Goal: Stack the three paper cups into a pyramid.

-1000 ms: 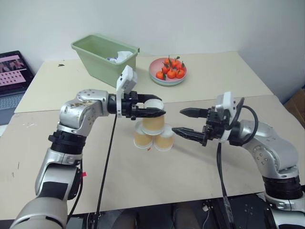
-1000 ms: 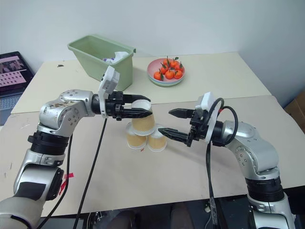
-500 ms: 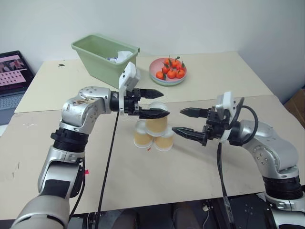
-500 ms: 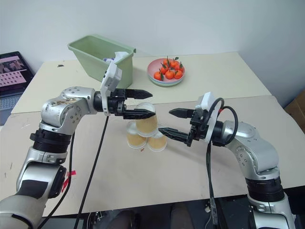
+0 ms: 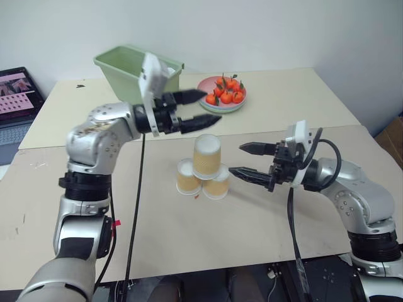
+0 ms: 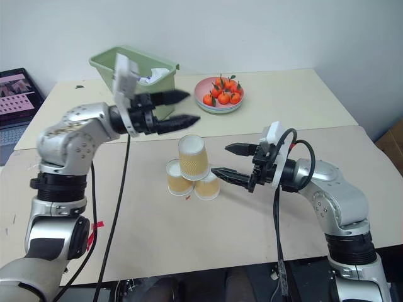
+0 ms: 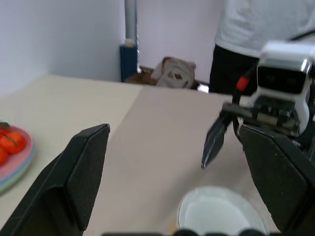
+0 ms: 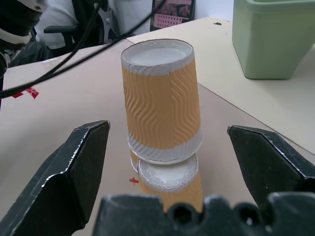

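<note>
Three tan paper cups stand upside down in a pyramid at the table's middle. The top cup [image 5: 207,155] rests on the lower left cup [image 5: 187,177] and the lower right cup [image 5: 217,185], leaning slightly in the right wrist view [image 8: 162,103]. My left gripper [image 5: 211,106] hovers open above the top cup, clear of it, and the cup's white base [image 7: 216,219] shows below its fingers. My right gripper [image 5: 235,159] is open just right of the stack, its fingers pointing at the cups without touching.
A green bin [image 5: 135,75] and a plate of oranges [image 5: 221,94] stand at the back. A laptop [image 5: 16,100] sits at the far left. A person [image 7: 261,24] stands beyond the table. A black cable [image 5: 140,189] hangs from my left arm.
My left gripper opened, let go of the top cup and rose above it. The cup stays on the two lower cups. The right arm has not moved.
</note>
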Controlling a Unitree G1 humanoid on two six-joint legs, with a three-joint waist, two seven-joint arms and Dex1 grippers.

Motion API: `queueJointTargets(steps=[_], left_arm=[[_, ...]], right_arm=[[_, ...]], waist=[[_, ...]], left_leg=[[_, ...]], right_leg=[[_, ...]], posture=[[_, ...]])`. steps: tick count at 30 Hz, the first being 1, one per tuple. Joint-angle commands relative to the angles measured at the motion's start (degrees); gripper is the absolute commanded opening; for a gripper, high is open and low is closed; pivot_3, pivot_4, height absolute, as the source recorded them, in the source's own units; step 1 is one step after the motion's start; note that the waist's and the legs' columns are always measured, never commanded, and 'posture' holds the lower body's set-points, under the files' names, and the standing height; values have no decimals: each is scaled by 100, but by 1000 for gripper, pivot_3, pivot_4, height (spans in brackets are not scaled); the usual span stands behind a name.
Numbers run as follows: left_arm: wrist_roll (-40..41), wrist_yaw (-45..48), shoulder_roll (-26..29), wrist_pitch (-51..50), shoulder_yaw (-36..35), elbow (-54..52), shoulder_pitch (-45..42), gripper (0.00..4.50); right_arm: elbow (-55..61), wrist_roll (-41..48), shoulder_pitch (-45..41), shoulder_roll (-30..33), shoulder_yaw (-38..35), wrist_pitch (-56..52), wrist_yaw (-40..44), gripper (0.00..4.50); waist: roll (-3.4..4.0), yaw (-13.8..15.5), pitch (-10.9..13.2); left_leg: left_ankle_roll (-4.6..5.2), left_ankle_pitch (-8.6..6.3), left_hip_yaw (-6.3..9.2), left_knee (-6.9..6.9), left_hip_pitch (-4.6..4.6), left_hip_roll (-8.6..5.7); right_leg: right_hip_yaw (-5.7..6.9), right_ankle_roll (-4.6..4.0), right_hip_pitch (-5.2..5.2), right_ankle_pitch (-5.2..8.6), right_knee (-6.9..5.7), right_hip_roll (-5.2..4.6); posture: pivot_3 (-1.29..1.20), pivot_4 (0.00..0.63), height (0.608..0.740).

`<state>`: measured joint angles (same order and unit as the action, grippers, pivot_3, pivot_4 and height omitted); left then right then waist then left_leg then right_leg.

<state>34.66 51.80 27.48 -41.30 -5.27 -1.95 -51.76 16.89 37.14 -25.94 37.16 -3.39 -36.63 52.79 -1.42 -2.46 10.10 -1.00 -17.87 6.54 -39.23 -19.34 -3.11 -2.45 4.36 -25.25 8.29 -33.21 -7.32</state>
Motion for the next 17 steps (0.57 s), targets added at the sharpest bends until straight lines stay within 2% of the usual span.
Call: queueJointTargets(steps=[1,3,10,13,17], left_arm=[[184,-1115,17,-451,-787,-671,745,4465],[86,-1572,18,-531,-1002,-930,1282,4465],[-87,-2751,-215,-309,-1683,-1489,2963,4465],[-209,-3152,-411,-121,-1883,-1510,3344,4465],[-429,-3316,-479,243,-1866,-1450,3707,4465]], right_arm=[[-392,-191,-59,133,-384,335,-87,4500],[-764,-470,3,184,-482,564,-261,4500],[-2370,-1557,67,17,-950,1327,-1715,4500],[-2730,-1705,60,-168,-1170,1462,-2265,4500],[-2745,-1720,196,-406,-1209,1525,-2494,4500]], waist=[[5,-8,-4],[5,-1,-4],[4,73,-3],[4,125,-4],[5,128,-4]], left_leg=[[0,0,-3,0,7,0],[0,0,-5,0,12,0],[-5,3,-6,-8,4,-2],[-7,4,-8,-8,8,-2],[-13,7,-11,-8,8,-1]], right_leg=[[-4,0,0,0,-4,0],[-4,0,1,0,-3,0],[-5,-3,-1,-3,1,-2],[-7,-4,1,-3,2,-1],[-9,-7,0,-5,1,-2]], posture=[[0,150,727],[0,150,727],[0,150,727],[0,150,727],[0,150,727]])
